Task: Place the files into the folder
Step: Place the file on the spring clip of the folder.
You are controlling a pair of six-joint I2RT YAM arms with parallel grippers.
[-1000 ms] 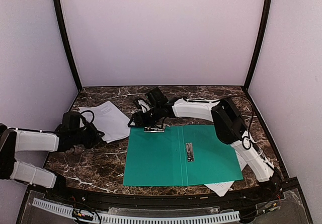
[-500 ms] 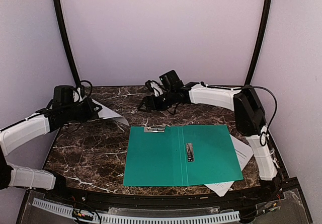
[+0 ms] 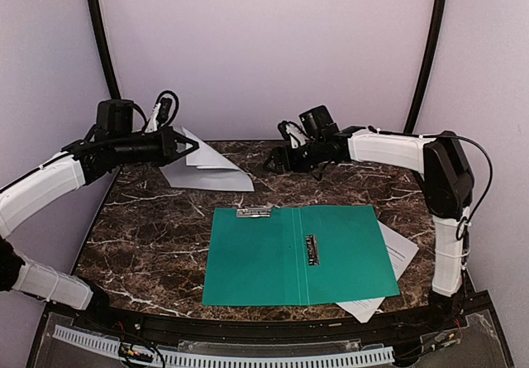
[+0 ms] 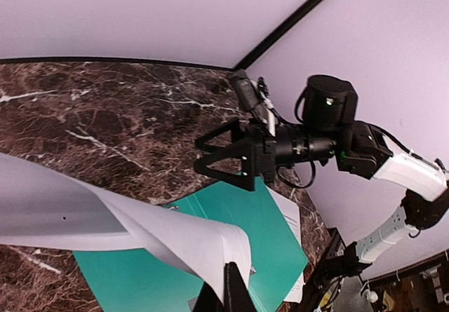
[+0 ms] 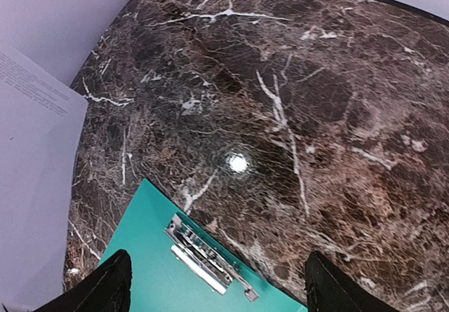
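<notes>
Top external view: the left end effector (image 3: pixel 187 145), pressed together on one file (image 3: pixel 205 169), holds it at upper left; the open folder (image 3: pixel 297 256) lies centre on the tabletop (image 3: pixel 149 244), the second file (image 3: pixel 402 256) under its right edge. Left wrist view: we would lay the drooping file flat, square to the folder. Right wrist view: the right end effector (image 5: pixel 219 287), spread and empty, hovers above the clip (image 5: pixel 207 256).

From above, the second sheet (image 3: pixel 402 256) lies mostly hidden under the folder (image 3: pixel 273 256). Only its right margin and lower-right corner show, and its print is too small to read. In the left wrist view the raised sheet (image 4: pixel 84 217) runs off the left edge and covers part of the folder, and the bottom edge cuts off the left gripper (image 4: pixel 228 291). The right wrist view crops the right gripper (image 5: pixel 217 291) to two dark fingertips (image 5: pixel 105 287).
</notes>
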